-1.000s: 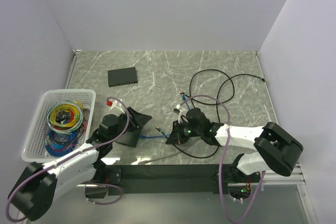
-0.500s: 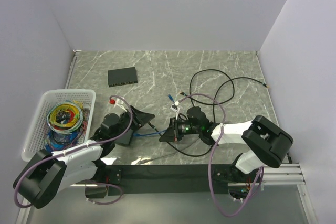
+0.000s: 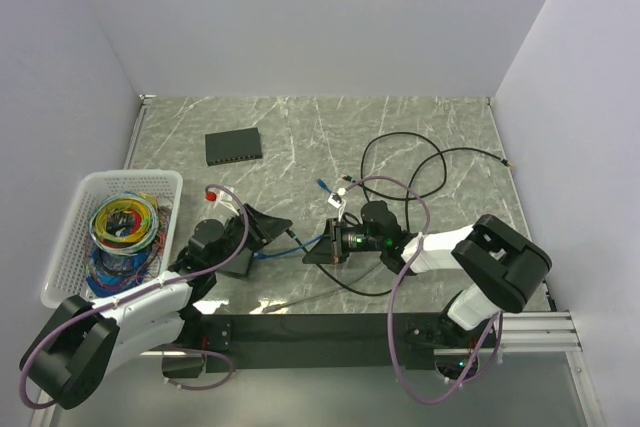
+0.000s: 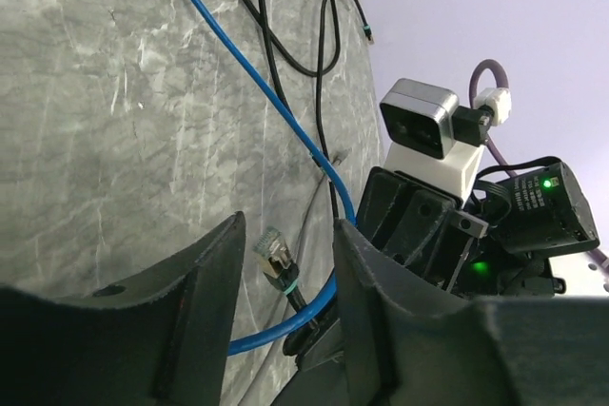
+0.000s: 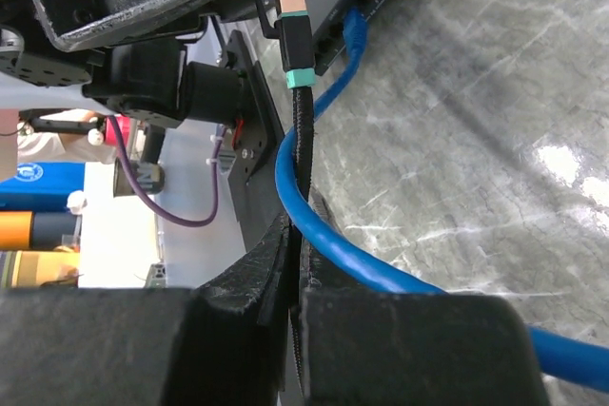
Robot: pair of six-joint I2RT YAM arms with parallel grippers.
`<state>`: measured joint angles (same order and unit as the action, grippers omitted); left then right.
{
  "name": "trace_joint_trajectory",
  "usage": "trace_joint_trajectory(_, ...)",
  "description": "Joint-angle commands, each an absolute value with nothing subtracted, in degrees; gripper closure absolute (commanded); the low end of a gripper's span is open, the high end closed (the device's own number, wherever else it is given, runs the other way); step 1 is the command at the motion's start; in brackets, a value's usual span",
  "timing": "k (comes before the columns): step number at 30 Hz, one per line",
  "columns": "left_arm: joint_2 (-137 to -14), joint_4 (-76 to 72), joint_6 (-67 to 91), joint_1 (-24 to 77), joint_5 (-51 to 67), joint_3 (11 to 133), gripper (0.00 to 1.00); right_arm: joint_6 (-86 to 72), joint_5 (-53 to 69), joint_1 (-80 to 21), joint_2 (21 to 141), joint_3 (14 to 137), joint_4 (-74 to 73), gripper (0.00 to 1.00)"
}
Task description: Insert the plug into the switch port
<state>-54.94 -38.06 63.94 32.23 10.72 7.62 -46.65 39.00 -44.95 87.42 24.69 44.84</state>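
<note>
left fingers [image 4: 205, 306]: spread, plug [image 4: 274, 254] between them, untouched | right fingers [image 5: 243, 282]: clenched on black cable [image 5: 303, 135] behind plug | switch [image 3: 233, 147]: well apart, far side of bench [image 3: 300, 127]

the tabletop [image 3: 300, 132] is softly lit from above; glare is caught on it in the right wrist view, foreground blurred.

The right gripper [image 3: 327, 244] was swung left and up the table, the black braided cable [image 5: 301, 130] pinched in it. Its teal-banded plug [image 4: 273, 252] was brought between the narrowed left gripper [image 4: 285, 235] fingers, and the blue cable [image 5: 400, 282] was dragged along.
</note>
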Motion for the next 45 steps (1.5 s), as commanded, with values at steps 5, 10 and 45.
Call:
trace_joint_trajectory(5,-54.1,-38.5,62.3,32.3,11.5,8.5,0.84,-47.6,40.6,-44.7,89.6,26.1,50.9,1.0)
trace_joint_trajectory(10,-54.8,-38.8,61.7,32.3,12.2,8.8,0.99,-47.4,40.7,-44.6,89.8,27.0,50.2,1.0)
trace_joint_trajectory(45,-52.4,-7.3,65.0,32.3,0.4,18.8,1.0,-19.4,4.6,-57.0,86.2,49.7,10.1,0.49)
